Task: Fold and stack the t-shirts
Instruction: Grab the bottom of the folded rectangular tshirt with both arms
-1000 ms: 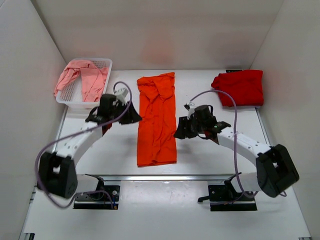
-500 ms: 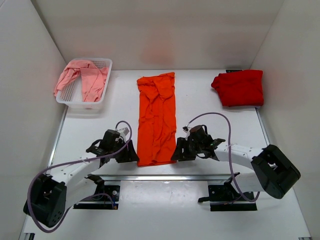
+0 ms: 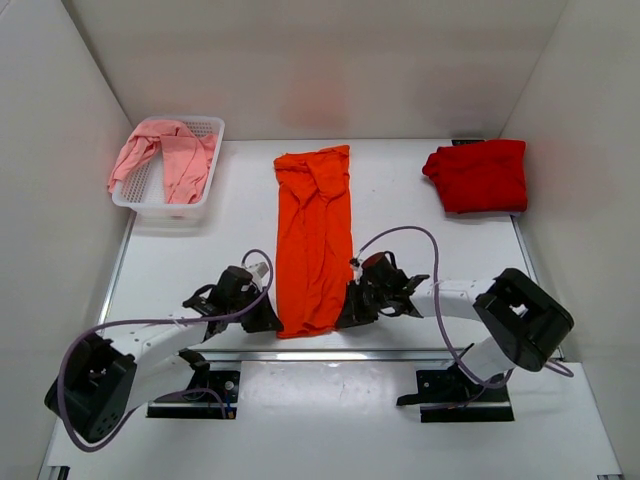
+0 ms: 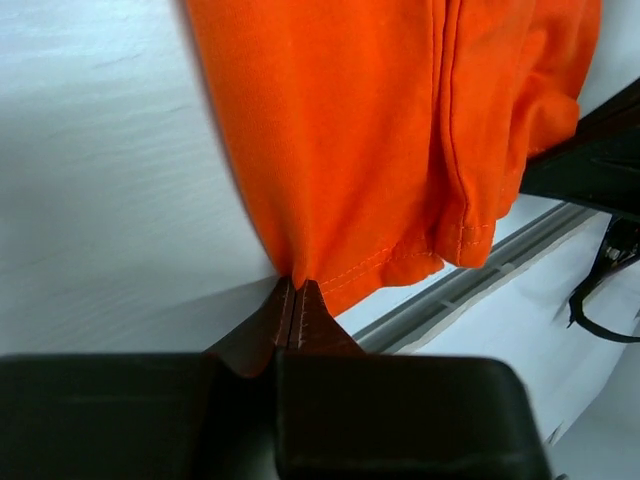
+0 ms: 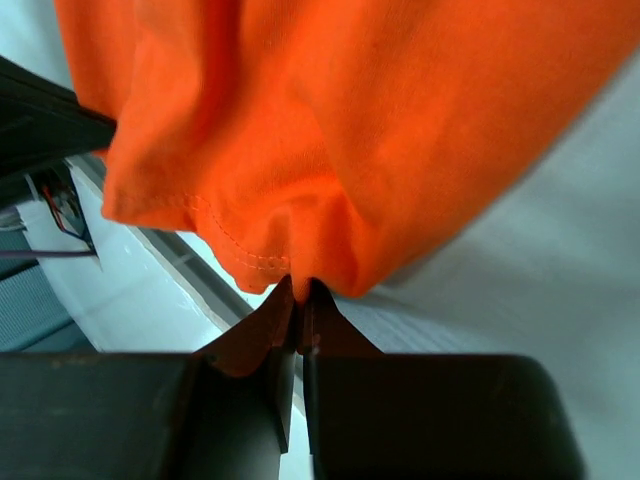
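A bright orange t-shirt (image 3: 314, 235) lies as a long strip down the middle of the table. My left gripper (image 3: 272, 322) is shut on its near left corner, where the hem (image 4: 300, 272) is pinched between the fingertips. Its near right corner is held the same way by my right gripper (image 3: 347, 314), jaws shut on the orange cloth (image 5: 300, 278). A darker red t-shirt (image 3: 479, 175) lies folded at the back right. A pale pink t-shirt (image 3: 165, 157) is heaped in the basket.
A white mesh basket (image 3: 205, 135) stands at the back left. A metal rail (image 3: 320, 354) runs along the table's near edge just in front of the orange hem. White walls enclose the table on three sides.
Both arms have come down from the shirt's middle to its near end. Both grippers have shut on the two near corners of the orange t-shirt.
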Robot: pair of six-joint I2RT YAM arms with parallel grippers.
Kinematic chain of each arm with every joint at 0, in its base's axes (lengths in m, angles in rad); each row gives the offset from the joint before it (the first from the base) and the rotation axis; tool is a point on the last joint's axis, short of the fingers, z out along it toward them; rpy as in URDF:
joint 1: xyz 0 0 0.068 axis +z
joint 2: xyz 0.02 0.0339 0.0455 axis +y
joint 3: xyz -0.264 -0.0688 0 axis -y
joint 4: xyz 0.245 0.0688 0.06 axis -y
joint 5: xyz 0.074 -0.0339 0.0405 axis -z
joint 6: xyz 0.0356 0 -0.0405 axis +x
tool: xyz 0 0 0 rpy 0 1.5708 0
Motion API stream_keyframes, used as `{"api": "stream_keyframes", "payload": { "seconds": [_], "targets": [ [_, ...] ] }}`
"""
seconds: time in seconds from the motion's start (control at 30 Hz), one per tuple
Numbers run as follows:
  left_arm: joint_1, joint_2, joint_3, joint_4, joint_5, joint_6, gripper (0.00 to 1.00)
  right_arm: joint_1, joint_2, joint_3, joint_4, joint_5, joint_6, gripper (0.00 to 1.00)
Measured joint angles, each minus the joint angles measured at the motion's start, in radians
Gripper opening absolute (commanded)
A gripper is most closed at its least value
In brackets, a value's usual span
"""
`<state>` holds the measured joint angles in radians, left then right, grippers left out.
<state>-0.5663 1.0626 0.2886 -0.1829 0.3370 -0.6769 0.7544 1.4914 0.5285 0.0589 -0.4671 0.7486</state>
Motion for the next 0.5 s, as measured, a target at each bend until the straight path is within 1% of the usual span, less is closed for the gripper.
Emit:
{"api": "stream_keyframes", "payload": {
  "seconds": [0.07,0.2,0.33,0.43,0.5],
  "targets": [
    [0.0,-0.03,-0.008,-0.027,0.0,0.002,0.0,0.023,-0.015,0.002,-0.032,0.008,-0.001,0.0],
    [-0.001,-0.157,-0.051,-0.111,0.002,-0.001,0.0,0.066,-0.069,-0.021,-0.101,0.012,0.0,0.0],
    [0.004,-0.252,-0.08,-0.184,0.017,-0.013,0.0,0.082,-0.12,-0.039,-0.168,0.001,0.0,0.0],
    [0.027,-0.273,-0.081,-0.221,0.03,-0.015,0.0,0.067,-0.148,-0.039,-0.203,-0.019,-0.006,0.0],
    [0.048,-0.26,-0.068,-0.243,0.038,-0.008,0.0,0.042,-0.163,-0.029,-0.235,-0.04,-0.02,0.0]
  ]
}}
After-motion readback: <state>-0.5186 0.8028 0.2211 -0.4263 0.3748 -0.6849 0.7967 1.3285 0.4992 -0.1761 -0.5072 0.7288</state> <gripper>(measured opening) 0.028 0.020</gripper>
